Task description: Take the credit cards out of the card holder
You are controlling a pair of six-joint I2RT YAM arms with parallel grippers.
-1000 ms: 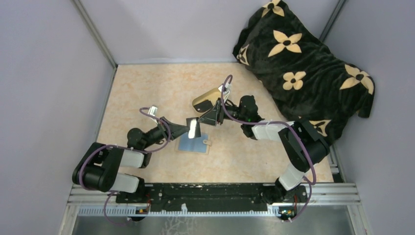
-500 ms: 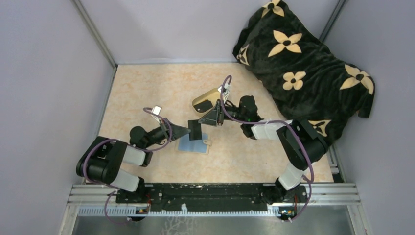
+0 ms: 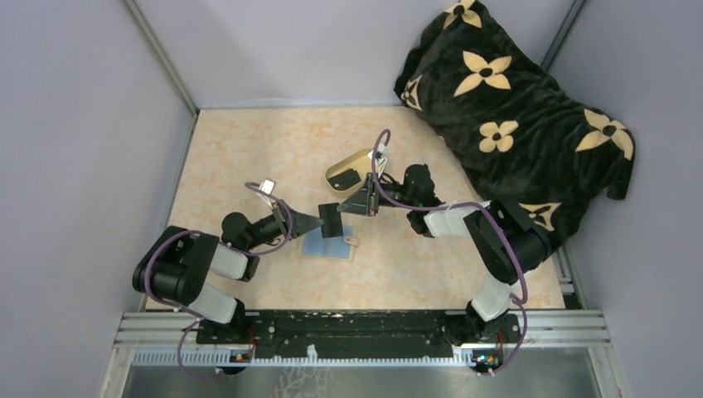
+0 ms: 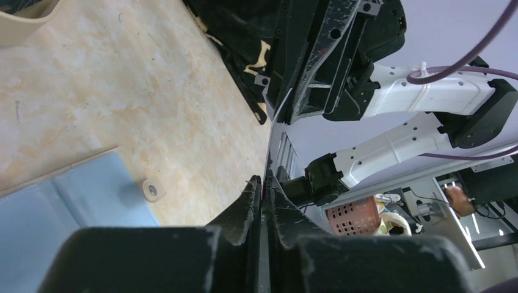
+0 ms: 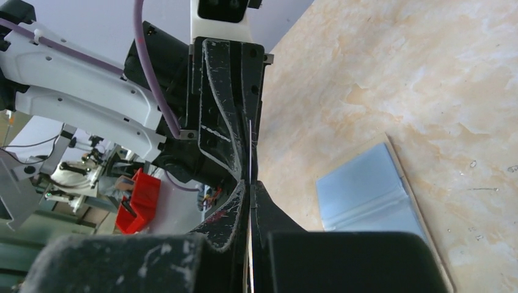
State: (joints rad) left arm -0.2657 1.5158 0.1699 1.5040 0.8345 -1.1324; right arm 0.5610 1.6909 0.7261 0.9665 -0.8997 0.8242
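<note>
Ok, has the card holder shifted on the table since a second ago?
No. The card holder lies just where it did, at the same offset from the oval dish above it in the top view.

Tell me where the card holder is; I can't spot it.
In the top view the card holder lies open left of table centre, just below the left gripper.

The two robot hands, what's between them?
A thin black rectangular card, pinched by both the left hand and the right hand; the top view shows it.

The card holder (image 4: 67, 201) runs off the left wrist view's left edge, its near part behind the left gripper (image 4: 262, 183); the credit card (image 4: 269, 152) (seen edge-on) shows no face.
</note>
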